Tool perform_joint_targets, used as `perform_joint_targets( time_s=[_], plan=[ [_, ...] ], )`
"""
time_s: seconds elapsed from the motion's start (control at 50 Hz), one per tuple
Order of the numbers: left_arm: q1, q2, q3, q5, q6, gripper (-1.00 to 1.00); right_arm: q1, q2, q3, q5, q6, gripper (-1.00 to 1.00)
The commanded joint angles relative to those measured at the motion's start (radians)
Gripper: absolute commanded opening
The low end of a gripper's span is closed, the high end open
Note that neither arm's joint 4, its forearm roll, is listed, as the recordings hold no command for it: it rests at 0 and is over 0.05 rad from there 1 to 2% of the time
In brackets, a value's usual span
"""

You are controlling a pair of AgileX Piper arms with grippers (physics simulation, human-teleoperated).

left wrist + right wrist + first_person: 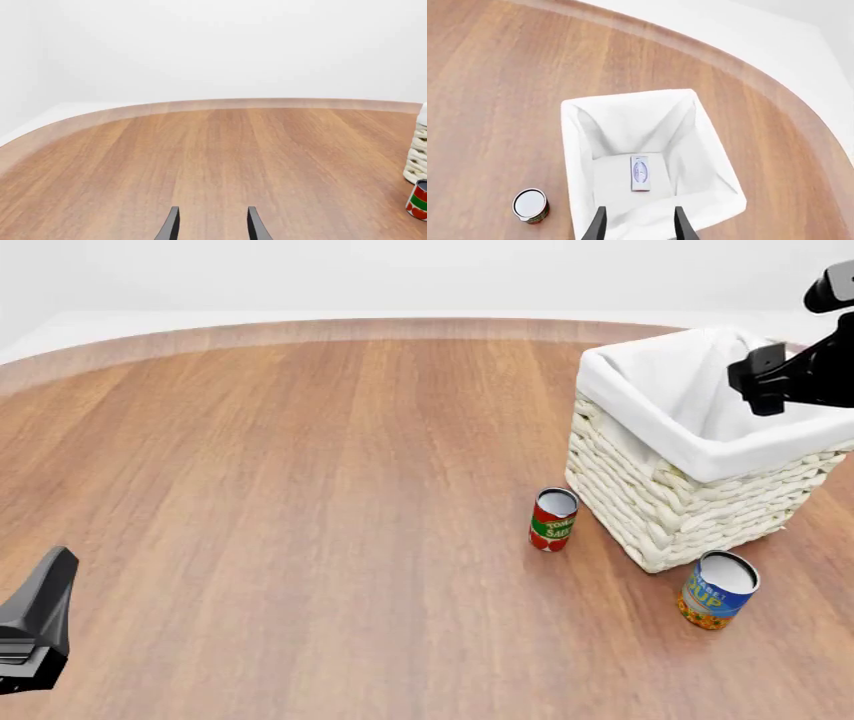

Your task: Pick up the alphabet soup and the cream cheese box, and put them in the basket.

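The alphabet soup (718,590) stands upright on the table just in front of the basket's near corner. The basket (667,500) sits at the right. Inside it, the cream cheese box (640,173) lies flat on the white liner (580,150). My right gripper (639,227) hovers above the basket, open and empty, looking straight down into it. My left gripper (212,227) is open with nothing between its fingers, low over bare wood at the near left, far from both items. The front view hides the box behind the basket wall.
A slimmer red-and-green can (553,519) stands upright just left of the basket, also seen as a red-and-green can (530,205) from above and a can (418,200) beside the basket wall (417,155). The table's curved far edge (400,328) runs along the back.
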Motion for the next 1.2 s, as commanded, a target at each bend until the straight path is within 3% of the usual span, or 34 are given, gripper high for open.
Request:
perform_joint_targets(
  time_s=[0.02, 0.08, 0.26, 0.68, 0.72, 1.2],
  plan=[
    [0.000, 0.000, 0.000, 0.000, 0.000, 1.00, -0.005, -0.021, -0.005, 0.025, -0.002, 1.00],
    [0.000, 0.000, 0.000, 0.000, 0.000, 1.00, -0.006, -0.024, -0.021, 0.039, 0.010, 1.00],
    [0.000, 0.000, 0.000, 0.000, 0.000, 1.00, 0.002, -0.062, 0.073, -0.007, 0.020, 1.00],
    [0.000, 0.000, 0.000, 0.000, 0.000, 1.00, 0.004, -0.156, 0.140, 0.034, 0.022, 1.00],
    [0.000, 0.000, 0.000, 0.000, 0.000, 1.00, 0.000, -0.156, 0.182, -0.007, 0.021, 1.00],
    [0.000, 0.000, 0.000, 0.000, 0.000, 1.00, -0.006, -0.184, 0.320, -0.048, 0.020, 1.00]
  ],
)
